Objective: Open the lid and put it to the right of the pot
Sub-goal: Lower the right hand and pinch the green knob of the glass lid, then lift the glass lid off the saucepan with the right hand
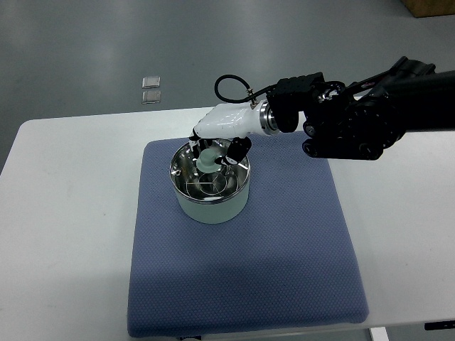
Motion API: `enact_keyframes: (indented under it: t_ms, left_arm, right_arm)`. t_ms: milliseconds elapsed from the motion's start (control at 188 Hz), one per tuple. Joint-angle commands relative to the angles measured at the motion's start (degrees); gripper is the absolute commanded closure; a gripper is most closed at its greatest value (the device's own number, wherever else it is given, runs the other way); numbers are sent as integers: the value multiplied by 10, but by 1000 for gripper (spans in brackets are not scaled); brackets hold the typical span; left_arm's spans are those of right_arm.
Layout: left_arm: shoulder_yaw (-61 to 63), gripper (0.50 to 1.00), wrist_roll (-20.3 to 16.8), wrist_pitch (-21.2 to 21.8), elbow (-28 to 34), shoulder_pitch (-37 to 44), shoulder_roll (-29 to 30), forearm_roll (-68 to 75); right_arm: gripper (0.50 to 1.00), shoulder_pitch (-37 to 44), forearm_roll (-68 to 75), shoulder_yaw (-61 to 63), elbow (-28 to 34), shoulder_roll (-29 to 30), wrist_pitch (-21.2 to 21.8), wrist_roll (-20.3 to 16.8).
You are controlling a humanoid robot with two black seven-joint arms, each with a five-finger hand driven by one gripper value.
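Bare blue mat (284,241) right of the pot (212,202), robot hand (213,153) over its mouth

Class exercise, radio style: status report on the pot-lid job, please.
Right hand over the pot, fingers closed on the lid knob. Lid not yet clear of the pot. Blue mat right of pot unobstructed. Left hand unseen.

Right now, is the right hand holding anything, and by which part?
Yes. The right hand has its fingers closed around the lid knob, with the lid on the pot.
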Motion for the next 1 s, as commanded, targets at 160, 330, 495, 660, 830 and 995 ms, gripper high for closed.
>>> enact_keyframes:
  t_ms: [160,330,495,660,830,995]
  left_arm:
    - [-1,500,0,0,0,0,0,0]
    - [0,500,0,0,0,0,0,0]
    - [0,500,0,0,0,0,0,0]
    - [0,500,0,0,0,0,0,0]
    - [-1,500,0,0,0,0,0,0]
    - [-1,500,0,0,0,0,0,0]
  right_arm:
    - [1000,0,0,-1,0,0,2,0]
    - [1000,2,-1,0,1,-1,2,1]
    - [1000,11,-3,2,12,-17,0,7]
    - [1000,43,-2,5,28,-47,1,8]
    - [1000,57,-2,5,48,-90,4,10]
    - [1000,55,-26,2,72,-166,6,11]
